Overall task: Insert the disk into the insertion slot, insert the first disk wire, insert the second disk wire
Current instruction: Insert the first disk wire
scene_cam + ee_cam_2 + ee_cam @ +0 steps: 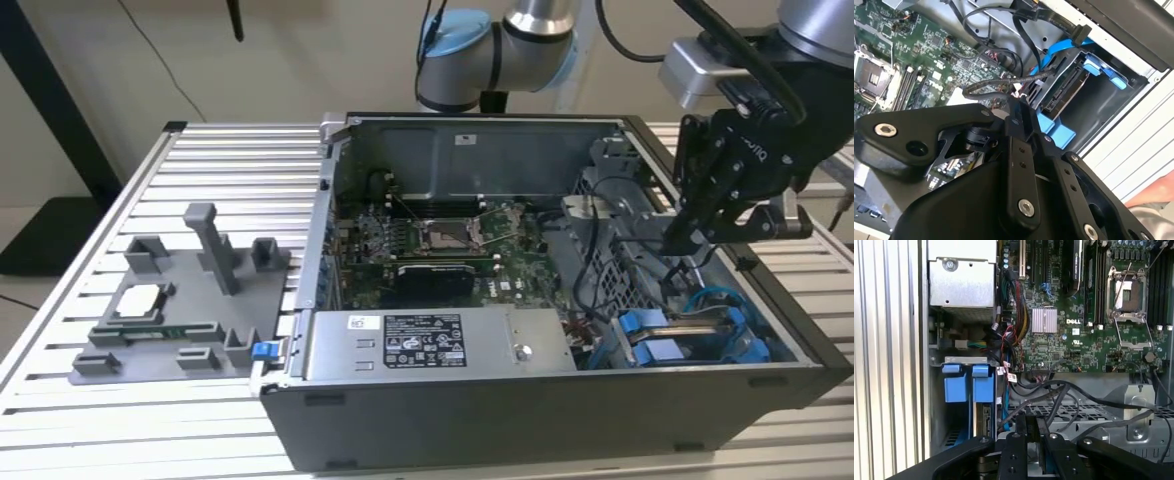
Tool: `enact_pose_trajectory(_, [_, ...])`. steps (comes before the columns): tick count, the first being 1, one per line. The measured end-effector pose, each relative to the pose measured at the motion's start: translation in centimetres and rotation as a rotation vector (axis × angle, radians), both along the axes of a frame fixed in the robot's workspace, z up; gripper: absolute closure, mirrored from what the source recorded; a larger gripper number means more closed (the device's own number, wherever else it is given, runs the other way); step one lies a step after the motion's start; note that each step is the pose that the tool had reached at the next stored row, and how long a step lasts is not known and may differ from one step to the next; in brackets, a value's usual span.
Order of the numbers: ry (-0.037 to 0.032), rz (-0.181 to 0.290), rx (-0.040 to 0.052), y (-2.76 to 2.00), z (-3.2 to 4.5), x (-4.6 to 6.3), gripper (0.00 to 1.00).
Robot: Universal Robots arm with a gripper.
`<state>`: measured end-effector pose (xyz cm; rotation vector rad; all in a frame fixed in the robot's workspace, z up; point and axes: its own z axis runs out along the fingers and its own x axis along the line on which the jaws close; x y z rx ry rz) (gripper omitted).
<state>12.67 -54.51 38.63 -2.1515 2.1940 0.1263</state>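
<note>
The disk [1068, 92] is already seated in the insertion slot [1109, 107] at the corner of the computer case [534, 430], the tool [1016, 106] is held just beside it with its tips pressed together on what seems a black wire [986, 85], and the wire plugging is judged not yet finished.

Ext. elevated; wrist cams inside case [534, 410]

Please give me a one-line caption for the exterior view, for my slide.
Black robot pincer hangs near the grey metal drive bay with blue plastic clips, inside an open grey computer case.
</note>
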Motion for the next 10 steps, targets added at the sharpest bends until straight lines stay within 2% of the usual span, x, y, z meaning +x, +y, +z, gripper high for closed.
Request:
enact_pose_trajectory(5, [0.0,0.0,-0.0082,-0.16,-0.16,0.51,1.0])
enact_pose_trajectory(10, [0.0,0.0,-0.0284,-0.56,-0.32,1.03,1.0])
